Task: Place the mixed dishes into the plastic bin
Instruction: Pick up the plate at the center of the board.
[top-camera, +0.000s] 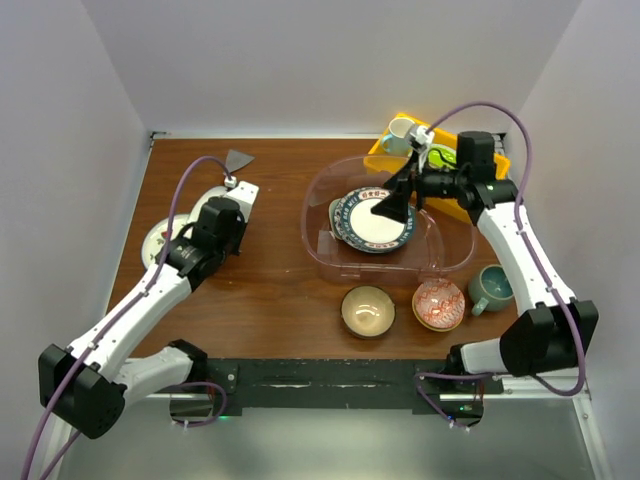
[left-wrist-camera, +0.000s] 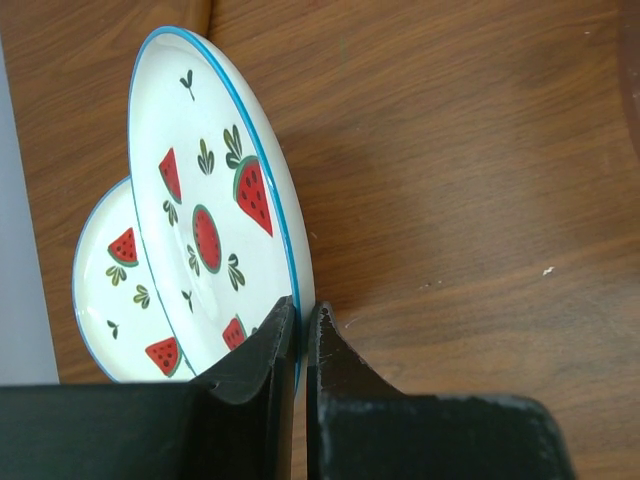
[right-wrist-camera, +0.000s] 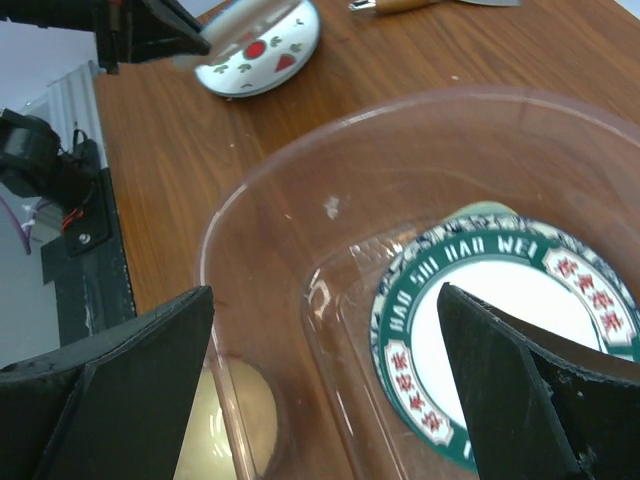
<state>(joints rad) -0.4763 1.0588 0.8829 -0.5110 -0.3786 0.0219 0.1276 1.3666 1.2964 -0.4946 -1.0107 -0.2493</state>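
**Plate pinched at left, bin waiting under the right arm**

The white plate with red fruit marks and a blue edge (left-wrist-camera: 200, 180) sits between the fingers of the left gripper (left-wrist-camera: 302, 310), which is clamped narrow on the plate's rim. The plate looks tipped up. I can't tell if it is fully clear of the brown wooden table (top-camera: 270, 280).

The large clear plastic bin (top-camera: 312, 225) is well off to that gripper's right. It lies directly under the right gripper (right-wrist-camera: 322, 300), whose jaws are spread wide and hold nothing. Below those jaws, the dark-green lettered-rim plate (top-camera: 370, 232) lies on the blue floral plate (top-camera: 336, 218) inside the bin.

On the table nearer the arm bases than the right gripper are the tan bowl (top-camera: 367, 310), the red-patterned bowl (top-camera: 438, 304) and the grey-teal mug (top-camera: 490, 288). Beyond it is the yellow rectangular tray (top-camera: 385, 150), holding a white mug (top-camera: 403, 130) and a lime-green plate (top-camera: 442, 157).

Risks:
- The grip is an edge pinch only, so the plate may swivel or slip out during the carry.
- The plate could clip the bin wall on the way in.
- The right arm hangs over the drop spot, so the arms may collide.
- A hard drop onto the stacked plates could chip them.

Count:
- At least 4 task plates (2 or more in the bin, 1 gripped, 1 on the table)
- 2 bowls
- 1 grey-teal mug
- 1 bin
- 1 tray
- 1 white mug
- 1 lime-green plate
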